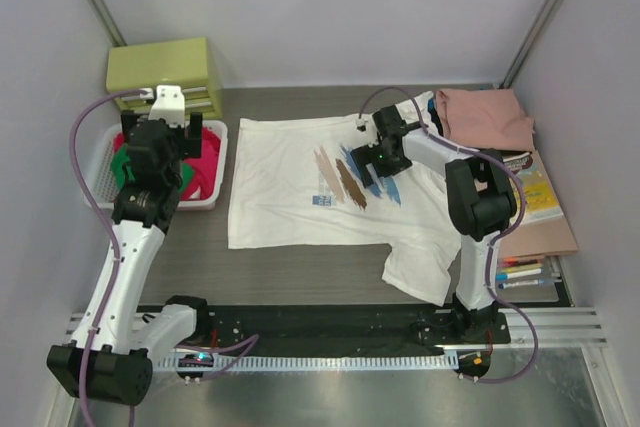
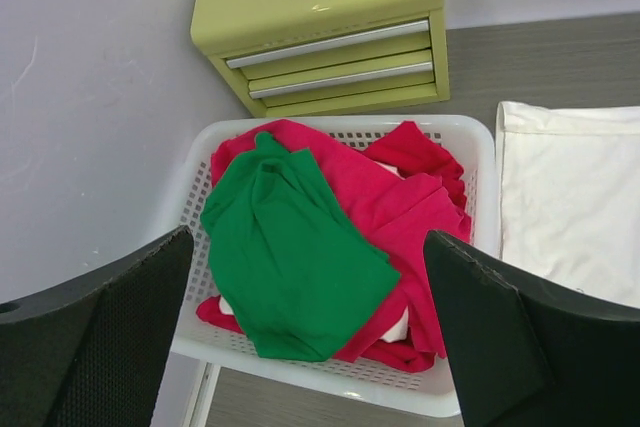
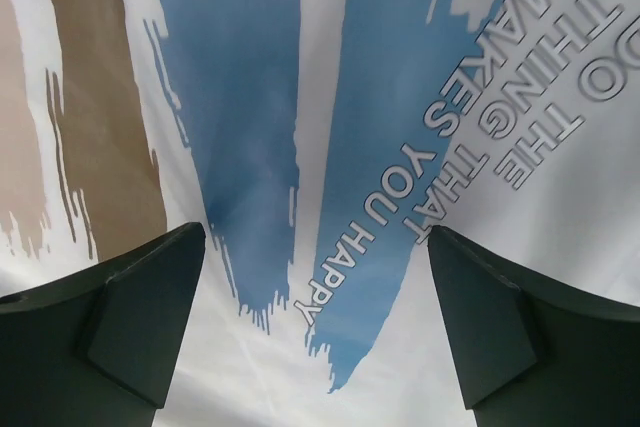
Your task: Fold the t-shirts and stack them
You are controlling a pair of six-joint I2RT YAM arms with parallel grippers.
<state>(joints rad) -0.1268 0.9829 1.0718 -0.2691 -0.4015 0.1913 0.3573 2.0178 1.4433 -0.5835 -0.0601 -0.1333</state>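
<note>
The middle of the bench [image 1: 200, 257] is being covered by the flat white t-shirt [image 1: 290, 187], so nothing is standing in the way above it except the right claw [image 3: 315, 232], spread wide low over the print. The left side is being blocked by the white basket [image 2: 483, 187], heaped with red t-shirts [image 2: 400, 207] and a green t-shirt [image 2: 290, 257], under the gaping left claw [image 2: 308, 237], and by the drawer unit [image 2: 320, 7] behind. The right edge is being crowded by a folded salmon-pink t-shirt [image 1: 485, 117], a book [image 1: 540, 192] and pens [image 1: 525, 272]. Bare strips are being offered in front of the white t-shirt and between it and the basket.
</note>
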